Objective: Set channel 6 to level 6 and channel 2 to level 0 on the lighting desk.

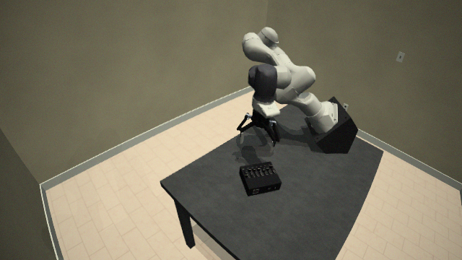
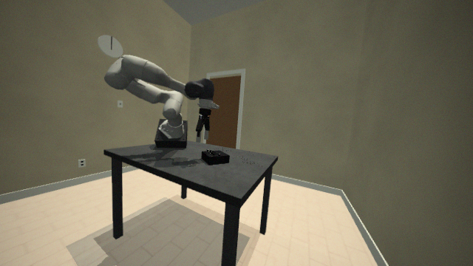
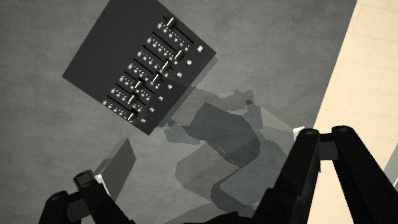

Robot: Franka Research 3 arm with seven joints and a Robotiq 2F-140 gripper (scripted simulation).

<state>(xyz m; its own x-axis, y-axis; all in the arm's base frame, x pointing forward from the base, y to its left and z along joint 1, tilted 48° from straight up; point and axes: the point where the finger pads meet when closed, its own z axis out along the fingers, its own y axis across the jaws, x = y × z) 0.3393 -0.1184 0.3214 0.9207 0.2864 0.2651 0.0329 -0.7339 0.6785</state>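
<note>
The lighting desk [image 1: 265, 183] [image 2: 216, 158] [image 3: 110, 50] is a black box standing upright on the table. In the wrist view it lies turned at the upper left, with several parallel fader slots beside white scale marks. The uppermost fader cap [image 3: 171, 22] stands near the left end of its slot; the second cap [image 3: 178, 54] stands near the right end. The lowest cap [image 3: 131, 115] is also toward the right. Channel numbers and exact levels are too small to read. My gripper [image 1: 258, 140] [image 2: 202, 137] [image 3: 196, 133] is wide open and empty, above the table, to the robot-base side of the desk, touching nothing.
The dark table [image 1: 303, 206] [image 2: 177, 168] [image 3: 40, 30] carries the desk and the arm's black base block [image 1: 337, 141] [image 2: 160, 143]. A table edge runs near the gripper's right finger in the wrist view. Arm shadows fall beside the desk.
</note>
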